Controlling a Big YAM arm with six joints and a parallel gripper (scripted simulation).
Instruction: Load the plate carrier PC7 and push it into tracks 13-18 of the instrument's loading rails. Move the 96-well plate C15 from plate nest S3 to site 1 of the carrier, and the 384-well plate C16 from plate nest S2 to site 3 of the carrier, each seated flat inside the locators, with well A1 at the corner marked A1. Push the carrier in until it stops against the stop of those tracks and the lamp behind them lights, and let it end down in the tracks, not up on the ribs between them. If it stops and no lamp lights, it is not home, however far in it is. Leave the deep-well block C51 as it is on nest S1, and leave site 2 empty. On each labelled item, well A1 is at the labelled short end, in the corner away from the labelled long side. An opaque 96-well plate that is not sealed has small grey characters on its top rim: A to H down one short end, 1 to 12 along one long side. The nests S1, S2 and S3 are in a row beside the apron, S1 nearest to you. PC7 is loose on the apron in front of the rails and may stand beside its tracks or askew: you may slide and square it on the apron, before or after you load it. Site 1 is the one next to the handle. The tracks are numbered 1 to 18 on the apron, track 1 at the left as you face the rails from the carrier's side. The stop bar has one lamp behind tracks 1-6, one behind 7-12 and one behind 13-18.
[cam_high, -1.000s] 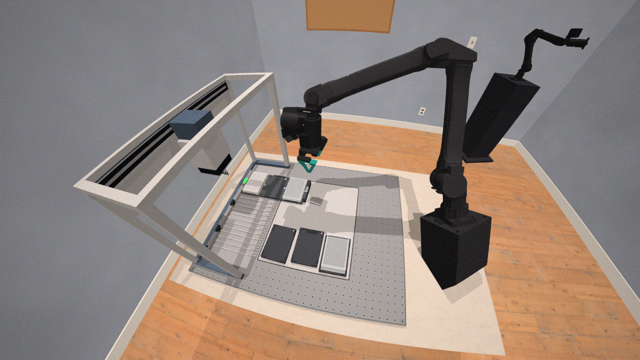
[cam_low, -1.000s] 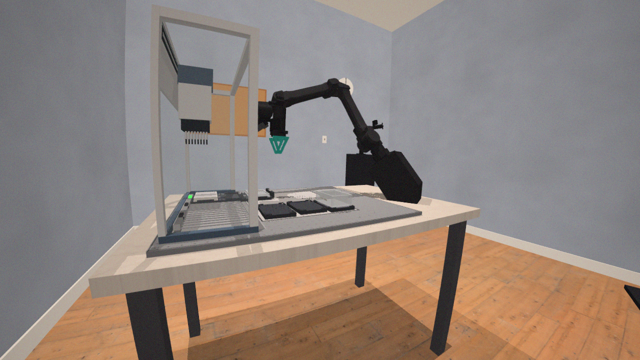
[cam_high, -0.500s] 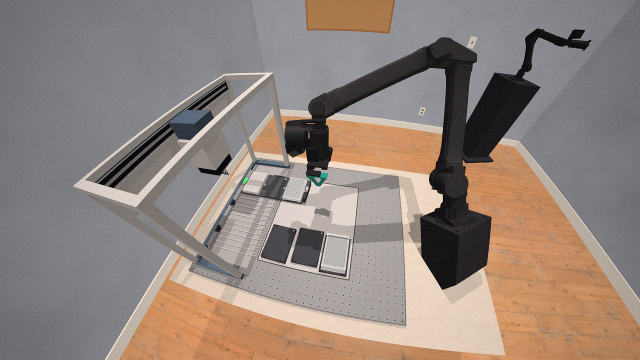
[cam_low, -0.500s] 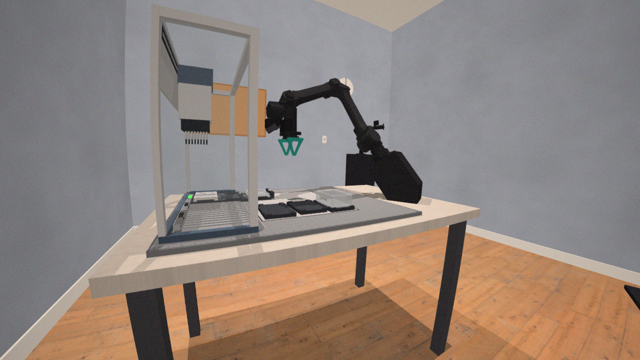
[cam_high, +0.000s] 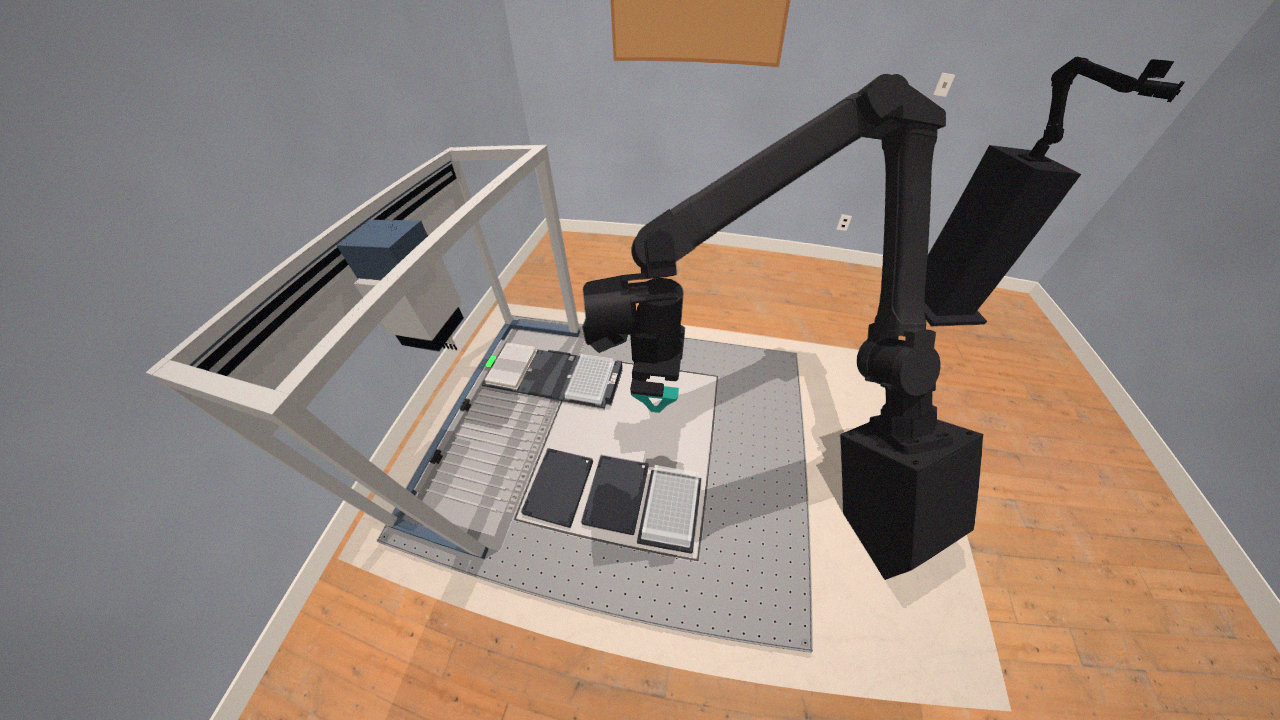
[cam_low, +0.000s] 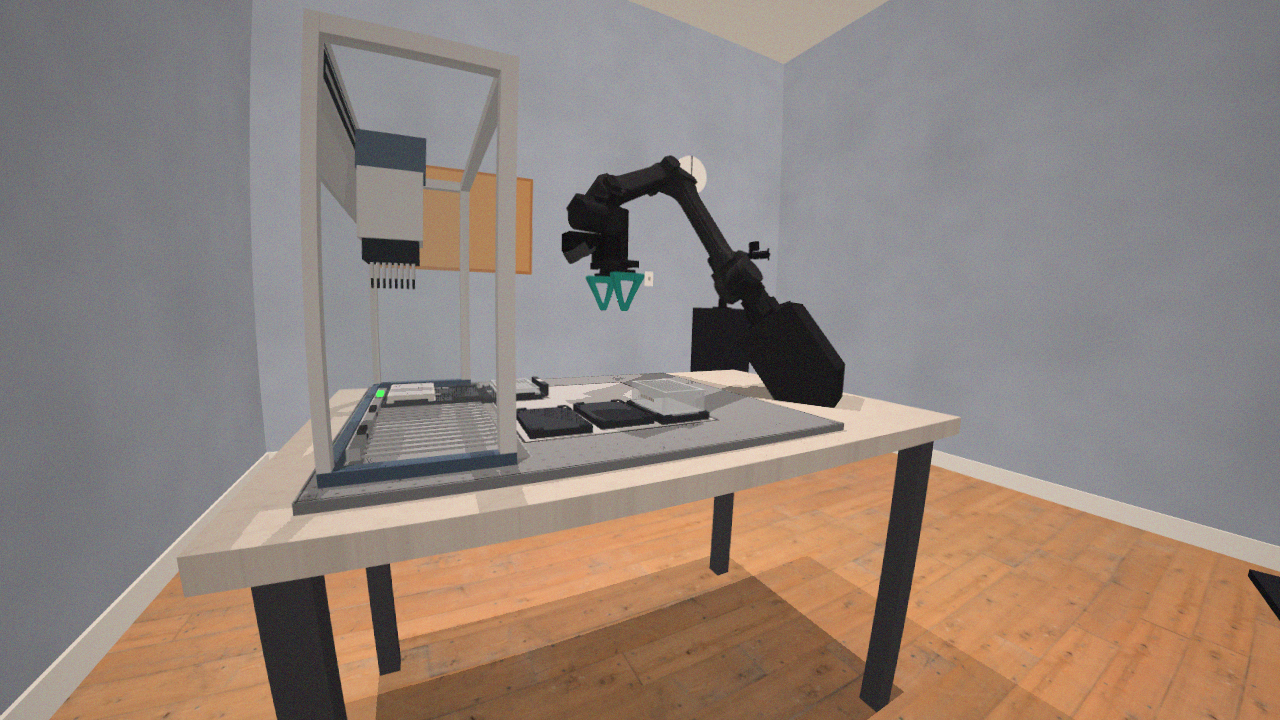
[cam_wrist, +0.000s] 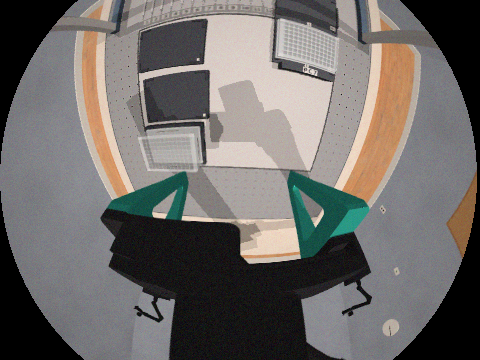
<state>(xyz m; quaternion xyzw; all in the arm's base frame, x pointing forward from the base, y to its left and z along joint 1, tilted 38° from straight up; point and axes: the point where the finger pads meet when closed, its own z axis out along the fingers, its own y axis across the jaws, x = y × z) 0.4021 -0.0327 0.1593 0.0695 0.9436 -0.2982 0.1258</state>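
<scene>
- Gripper (cam_low: 614, 292) hangs high over the desk's middle, jaws wide apart, holding nothing.
- Carrier (cam_high: 553, 374) sits in the rails near the far edge; lamp (cam_high: 490, 360) green.

labels on the plates too small to read, carrier (cam_high: 547, 373) handle end in plain view

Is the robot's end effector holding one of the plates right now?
No, the end effector hangs open high above the table with nothing between its green fingers.
</scene>
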